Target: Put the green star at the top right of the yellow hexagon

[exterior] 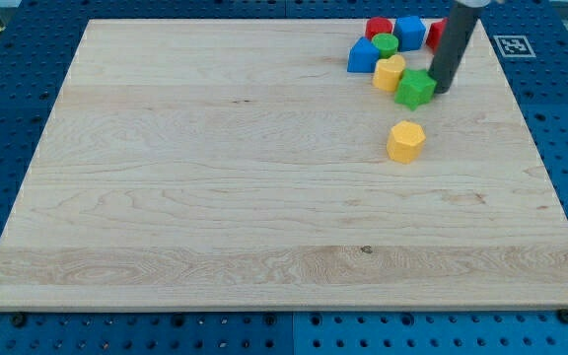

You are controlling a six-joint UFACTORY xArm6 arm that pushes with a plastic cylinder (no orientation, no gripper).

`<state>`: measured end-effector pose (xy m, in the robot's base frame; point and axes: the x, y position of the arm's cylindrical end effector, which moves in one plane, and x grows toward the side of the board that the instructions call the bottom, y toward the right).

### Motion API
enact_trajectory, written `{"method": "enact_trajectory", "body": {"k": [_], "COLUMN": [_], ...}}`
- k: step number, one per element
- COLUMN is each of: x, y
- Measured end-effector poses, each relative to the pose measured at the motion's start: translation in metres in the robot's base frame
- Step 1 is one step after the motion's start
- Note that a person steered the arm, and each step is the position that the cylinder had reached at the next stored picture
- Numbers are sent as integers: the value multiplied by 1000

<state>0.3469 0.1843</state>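
Observation:
The green star lies near the view's top right of the wooden board. The yellow hexagon sits alone below it, slightly to the left. My tip is at the green star's right side, touching or nearly touching it. The rod rises from there to the view's top edge.
A cluster sits above and left of the star: a yellow block, a green round block, a blue block, a red block, a blue block, and a red block partly hidden behind the rod. The board's right edge is close.

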Motion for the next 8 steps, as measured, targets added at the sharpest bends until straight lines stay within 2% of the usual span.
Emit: {"method": "enact_trajectory", "body": {"k": [1,3,4,5,6,7,8], "x": [1,-87,-78,-42,4,28,16], "y": [3,16,-11,-41,-53,-42,-27]}}
